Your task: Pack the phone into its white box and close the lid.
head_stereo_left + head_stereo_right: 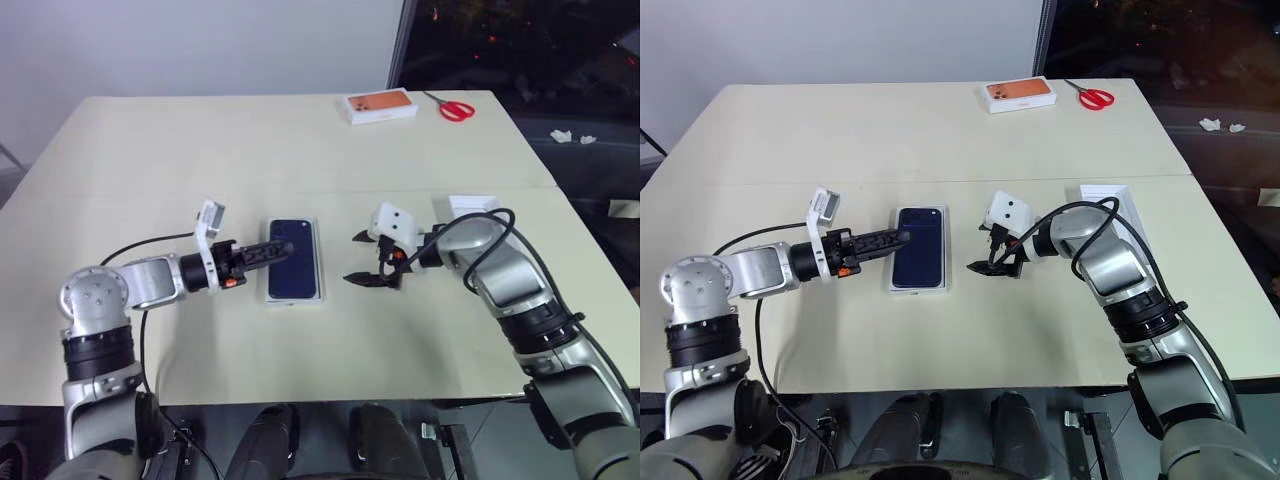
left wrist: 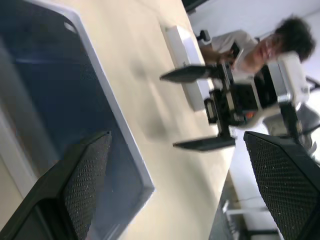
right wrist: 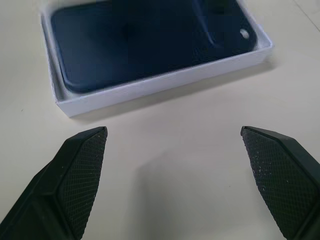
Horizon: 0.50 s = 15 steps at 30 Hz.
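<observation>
While we are looking down from the head, the phone (image 1: 294,259) is lying in the white box (image 1: 294,298), our left gripper (image 1: 281,249) spread wide above it, our right gripper (image 1: 366,260) gaping beside. Through the right wrist, the fingers (image 3: 75,172) are framing bare table, the boxed phone (image 3: 145,42) beyond their tips.

Bare table (image 1: 330,350) between white box (image 1: 294,296) and right gripper (image 1: 366,260), left gripper (image 1: 285,250) overhanging box

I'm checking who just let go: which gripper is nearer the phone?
Left. The left gripper hangs open over the phone's edge in the white box; the right gripper is open beside the box, clearly apart.
</observation>
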{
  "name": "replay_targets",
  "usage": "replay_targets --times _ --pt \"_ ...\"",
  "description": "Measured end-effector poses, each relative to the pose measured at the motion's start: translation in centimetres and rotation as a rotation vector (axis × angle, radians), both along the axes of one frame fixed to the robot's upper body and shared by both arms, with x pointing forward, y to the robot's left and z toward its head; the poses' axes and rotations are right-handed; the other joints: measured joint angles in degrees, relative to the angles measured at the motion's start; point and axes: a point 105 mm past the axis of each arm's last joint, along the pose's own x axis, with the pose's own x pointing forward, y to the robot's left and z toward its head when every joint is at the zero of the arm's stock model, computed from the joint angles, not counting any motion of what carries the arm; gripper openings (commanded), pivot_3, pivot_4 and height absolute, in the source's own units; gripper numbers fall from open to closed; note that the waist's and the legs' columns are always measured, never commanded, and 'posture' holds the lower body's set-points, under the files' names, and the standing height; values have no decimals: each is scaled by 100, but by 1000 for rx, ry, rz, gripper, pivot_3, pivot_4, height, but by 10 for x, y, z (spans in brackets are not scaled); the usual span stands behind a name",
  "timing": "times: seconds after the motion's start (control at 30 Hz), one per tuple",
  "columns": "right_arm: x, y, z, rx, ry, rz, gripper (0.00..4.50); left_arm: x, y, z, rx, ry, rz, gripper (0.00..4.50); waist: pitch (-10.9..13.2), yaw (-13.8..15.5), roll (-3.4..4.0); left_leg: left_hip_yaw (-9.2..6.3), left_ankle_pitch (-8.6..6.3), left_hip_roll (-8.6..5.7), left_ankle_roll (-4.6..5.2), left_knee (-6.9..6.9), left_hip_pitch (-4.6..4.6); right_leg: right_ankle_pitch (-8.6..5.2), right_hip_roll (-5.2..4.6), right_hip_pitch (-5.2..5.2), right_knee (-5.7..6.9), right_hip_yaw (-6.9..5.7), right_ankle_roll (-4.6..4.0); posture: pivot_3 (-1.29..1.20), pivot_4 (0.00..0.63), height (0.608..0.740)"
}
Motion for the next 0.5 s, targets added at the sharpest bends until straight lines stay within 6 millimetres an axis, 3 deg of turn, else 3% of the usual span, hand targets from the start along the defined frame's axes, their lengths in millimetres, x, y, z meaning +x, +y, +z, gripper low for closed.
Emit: replay_targets --times 0.1,0.3,0.4,0.5 --pt "1 0 2 5 -16 1 4500 -1 11 -2 45 -19 34 4454 0 1 1 -2 -3 4 6 -1 3 0 4 0 4 -2 0 0 150 740" --pt "3 -1 0 9 -10 -9 4500 6 39 -27 180 -41 157 4454 1 29 3 -2 -4 2 8 -2 1 0 0 1 0 -2 -2 0 150 740" --pt "5 1 -2 25 4 -16 3580 18 51 -28 237 -102 243 3585 1 29 3 -1 -6 1 10 -1 2 2 -2 4 -2 -2 -5 0 150 740" --pt "9 -1 -6 33 9 -41 2018 23 57 -36 292 -118 277 2057 1 18 3 -1 -6 1 11 -5 1 2 -2 1 -4 -1 -5 0 150 740"
